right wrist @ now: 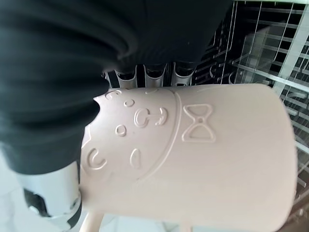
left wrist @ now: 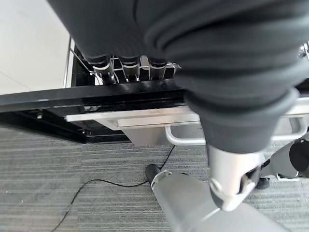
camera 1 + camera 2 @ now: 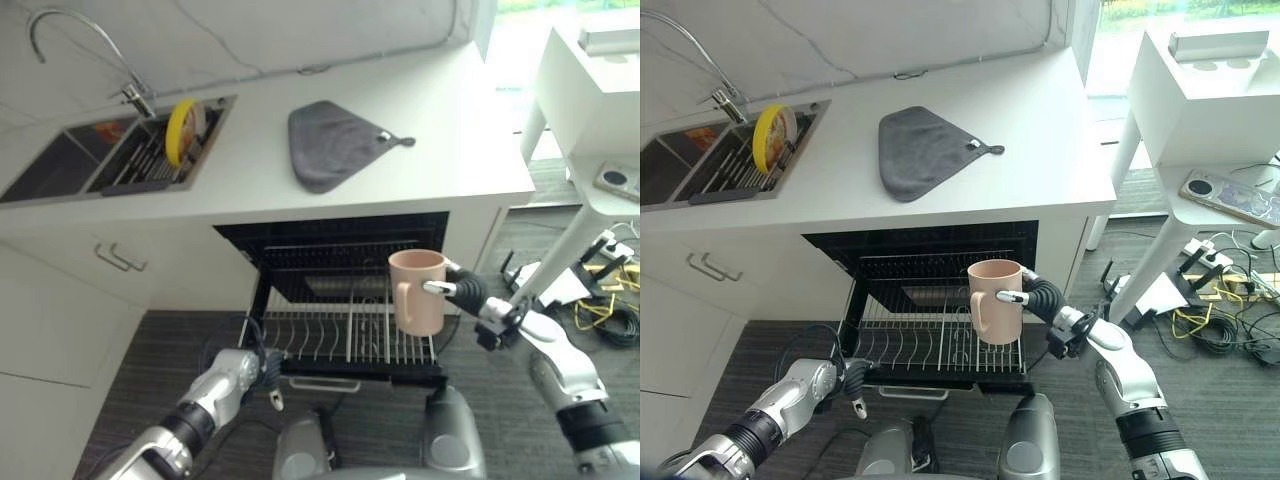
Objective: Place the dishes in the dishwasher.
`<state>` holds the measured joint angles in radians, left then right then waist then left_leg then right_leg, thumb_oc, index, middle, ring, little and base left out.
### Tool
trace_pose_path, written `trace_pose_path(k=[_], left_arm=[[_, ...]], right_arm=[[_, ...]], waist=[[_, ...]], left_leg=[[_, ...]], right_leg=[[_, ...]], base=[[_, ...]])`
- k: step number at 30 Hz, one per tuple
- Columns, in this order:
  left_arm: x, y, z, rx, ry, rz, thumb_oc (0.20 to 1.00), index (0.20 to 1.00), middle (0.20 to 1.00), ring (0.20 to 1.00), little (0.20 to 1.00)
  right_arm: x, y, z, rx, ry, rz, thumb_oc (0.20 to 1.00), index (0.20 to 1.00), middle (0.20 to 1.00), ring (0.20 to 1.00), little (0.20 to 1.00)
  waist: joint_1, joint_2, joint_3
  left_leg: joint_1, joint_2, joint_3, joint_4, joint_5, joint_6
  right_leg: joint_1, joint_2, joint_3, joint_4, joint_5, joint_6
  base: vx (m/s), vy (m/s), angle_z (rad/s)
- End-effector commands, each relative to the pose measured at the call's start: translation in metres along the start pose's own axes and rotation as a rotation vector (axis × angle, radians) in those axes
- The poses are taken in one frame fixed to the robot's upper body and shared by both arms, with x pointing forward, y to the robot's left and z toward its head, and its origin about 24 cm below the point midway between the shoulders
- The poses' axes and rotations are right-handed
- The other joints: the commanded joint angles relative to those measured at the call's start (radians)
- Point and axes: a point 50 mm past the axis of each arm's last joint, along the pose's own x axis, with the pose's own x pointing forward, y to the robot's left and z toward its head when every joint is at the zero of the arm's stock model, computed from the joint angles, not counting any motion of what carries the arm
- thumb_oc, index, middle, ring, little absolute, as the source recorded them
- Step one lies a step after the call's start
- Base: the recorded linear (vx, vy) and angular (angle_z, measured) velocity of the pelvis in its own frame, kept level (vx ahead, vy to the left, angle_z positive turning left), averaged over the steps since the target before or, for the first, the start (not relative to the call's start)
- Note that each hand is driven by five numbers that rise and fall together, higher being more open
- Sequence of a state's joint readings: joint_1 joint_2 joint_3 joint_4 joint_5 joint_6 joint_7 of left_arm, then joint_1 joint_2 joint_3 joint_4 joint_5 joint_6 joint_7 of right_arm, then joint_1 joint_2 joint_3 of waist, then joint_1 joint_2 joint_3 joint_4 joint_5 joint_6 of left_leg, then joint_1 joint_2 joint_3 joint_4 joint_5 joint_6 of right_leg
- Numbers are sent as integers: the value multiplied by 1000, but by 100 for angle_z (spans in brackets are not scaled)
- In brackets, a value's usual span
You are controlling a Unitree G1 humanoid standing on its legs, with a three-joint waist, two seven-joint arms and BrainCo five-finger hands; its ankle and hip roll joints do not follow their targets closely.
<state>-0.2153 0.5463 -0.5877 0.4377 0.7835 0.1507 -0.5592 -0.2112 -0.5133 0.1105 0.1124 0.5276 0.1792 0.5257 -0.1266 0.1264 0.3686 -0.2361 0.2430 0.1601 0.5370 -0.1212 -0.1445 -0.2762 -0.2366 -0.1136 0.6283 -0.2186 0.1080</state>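
Observation:
My right hand [image 3: 466, 291] is shut on a pink mug [image 3: 418, 292], thumb against its side. It holds the mug upright above the right part of the pulled-out wire rack [image 3: 320, 340] of the open dishwasher [image 3: 930, 250]. In the right wrist view the mug [image 1: 193, 159] lies against the fingers [image 1: 154, 75], with the rack behind it. My left hand [image 3: 262, 368] is at the rack's front left edge, its fingers [image 2: 123, 67] open over the front rail [image 2: 96, 96]. A yellow plate [image 3: 181, 130] stands on edge in the sink's drying rack.
A grey cloth [image 3: 335, 143] lies on the white counter [image 3: 450, 150] above the dishwasher. The sink [image 3: 60, 165] and tap [image 3: 120, 70] are at the far left. A white table [image 3: 1210, 120] stands at the right, with cables [image 3: 1225, 320] on the floor.

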Motion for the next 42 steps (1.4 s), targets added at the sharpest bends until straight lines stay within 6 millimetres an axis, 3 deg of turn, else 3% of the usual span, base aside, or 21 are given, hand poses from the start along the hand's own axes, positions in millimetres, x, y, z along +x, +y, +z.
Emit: trace_pose_path(k=[1,8,10,15,21,23,32,42], left_arm=[[-5,-114,-13,-28,17,-439,1000,1000,1000,1000,1000],[-9,-81,-12,-7,-13,-347,1000,1000,1000,1000,1000],[-9,-69,-12,5,-21,-307,1000,1000,1000,1000,1000],[-9,-58,-9,7,-35,-255,1000,1000,1000,1000,1000],[-10,-46,-7,13,-49,-194,1000,1000,1000,1000,1000],[-10,-39,-5,20,-61,-163,1000,1000,1000,1000,1000],[-11,-34,3,28,-104,-103,1000,1000,1000,1000,1000],[-12,-24,17,42,-154,-45,1000,1000,1000,1000,1000]], right_arm=[[14,5,30,-63,-156,10,200,200,200,200,200],[27,-19,36,-77,-127,-94,200,200,200,200,200],[32,-35,51,-91,-138,-134,200,200,200,200,200],[38,-49,68,-118,-151,-172,200,200,200,200,200],[41,-69,90,-105,-184,-245,200,200,200,200,200],[44,-79,108,-122,-194,-275,200,200,200,200,200],[52,-87,129,-151,-177,-334,200,200,200,200,200],[62,-85,138,-158,-179,-379,200,200,200,200,200]], waist=[[38,-74,27],[55,-46,97],[64,-29,125],[73,-13,151],[92,2,151],[105,13,151],[125,34,151],[138,55,151]], left_leg=[[-123,29,-81,152,69,3],[-205,-2,-94,198,62,13],[-235,-18,-97,204,57,17],[-263,-29,-96,211,42,22],[-312,-42,-87,197,19,35],[-331,-52,-79,169,4,42],[-332,-83,-62,85,-38,58],[-341,-108,-61,39,-32,66]], right_leg=[[106,-1,0,-149,60,-4],[26,-8,7,-99,57,-10],[-17,-12,9,-84,56,-9],[-62,-15,15,-65,46,-7],[-141,-17,18,-48,40,-4],[-189,-21,21,-46,40,-1],[-272,-38,32,-33,44,9],[-328,-46,33,-16,40,4]], base=[[-40,18,4],[-102,26,5],[-179,23,3],[-99,22,4],[-95,-2,-1],[-122,7,0],[-45,26,1],[-21,20,2]])
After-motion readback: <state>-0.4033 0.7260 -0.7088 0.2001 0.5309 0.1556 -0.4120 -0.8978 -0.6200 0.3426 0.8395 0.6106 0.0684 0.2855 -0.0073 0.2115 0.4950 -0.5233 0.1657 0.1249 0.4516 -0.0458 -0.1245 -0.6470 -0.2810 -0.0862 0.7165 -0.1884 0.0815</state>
